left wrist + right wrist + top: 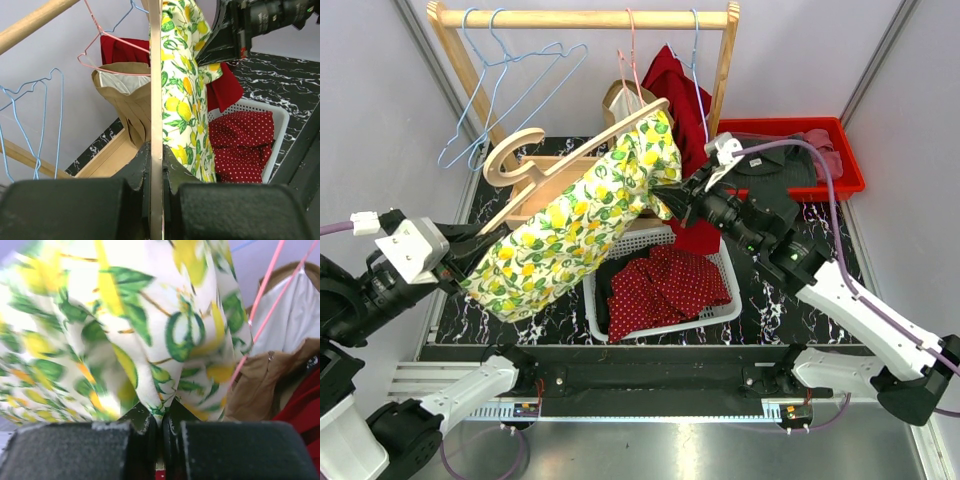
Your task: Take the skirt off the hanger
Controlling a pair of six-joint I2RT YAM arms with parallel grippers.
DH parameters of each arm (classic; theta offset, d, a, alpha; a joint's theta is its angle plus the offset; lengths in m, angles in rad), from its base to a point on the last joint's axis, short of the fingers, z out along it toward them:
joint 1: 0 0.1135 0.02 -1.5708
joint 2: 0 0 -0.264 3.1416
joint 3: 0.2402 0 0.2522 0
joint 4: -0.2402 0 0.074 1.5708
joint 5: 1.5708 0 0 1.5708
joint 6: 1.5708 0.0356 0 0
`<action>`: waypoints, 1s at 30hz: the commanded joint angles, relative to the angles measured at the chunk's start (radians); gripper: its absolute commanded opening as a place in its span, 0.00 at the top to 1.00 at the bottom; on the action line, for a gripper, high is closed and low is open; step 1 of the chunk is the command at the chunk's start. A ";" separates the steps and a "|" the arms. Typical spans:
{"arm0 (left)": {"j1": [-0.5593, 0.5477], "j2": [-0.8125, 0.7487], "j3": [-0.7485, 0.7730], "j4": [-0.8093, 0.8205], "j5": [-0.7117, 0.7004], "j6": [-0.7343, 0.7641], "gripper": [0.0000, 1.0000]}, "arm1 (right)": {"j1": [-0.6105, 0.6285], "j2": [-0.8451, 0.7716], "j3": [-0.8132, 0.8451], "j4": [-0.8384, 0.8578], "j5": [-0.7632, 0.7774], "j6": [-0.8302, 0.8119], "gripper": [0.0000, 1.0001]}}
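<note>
A white skirt (pixel 582 225) printed with lemons and green leaves hangs over a wooden hanger (pixel 560 160) that is held tilted above the table, its hook toward the upper left. My left gripper (pixel 465 262) is shut on the hanger's lower end; in the left wrist view the hanger (pixel 155 100) runs straight up from between the jaws with the skirt (pixel 182 90) draped on its right side. My right gripper (pixel 665 198) is shut on a fold of the skirt (pixel 150 330) near the hanger's upper end, the fabric pinched between its pads.
A white basket (pixel 720 312) holds a red polka-dot garment (pixel 665 285). A wooden rail (pixel 582 18) carries blue wire hangers (pixel 505 90), a pink hanger with a tan garment (pixel 620 100) and a red garment (pixel 670 85). A red bin (pixel 850 160) with clothes sits back right.
</note>
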 commanded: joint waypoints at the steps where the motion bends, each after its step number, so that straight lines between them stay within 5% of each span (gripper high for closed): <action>1: -0.002 -0.010 -0.067 0.177 -0.097 -0.014 1.00 | -0.004 -0.051 0.171 -0.060 -0.100 0.049 0.92; 11: -0.002 0.007 -0.325 0.337 -0.422 -0.006 1.00 | -0.004 -0.004 0.518 -0.117 -0.371 0.257 0.90; 21: -0.002 0.001 -0.385 0.382 -0.552 0.020 1.00 | -0.004 -0.123 0.707 -0.145 -0.344 0.213 0.88; 30: -0.004 0.069 -0.304 0.418 -0.609 0.018 1.00 | -0.004 -0.157 0.692 -0.237 -0.259 0.158 0.87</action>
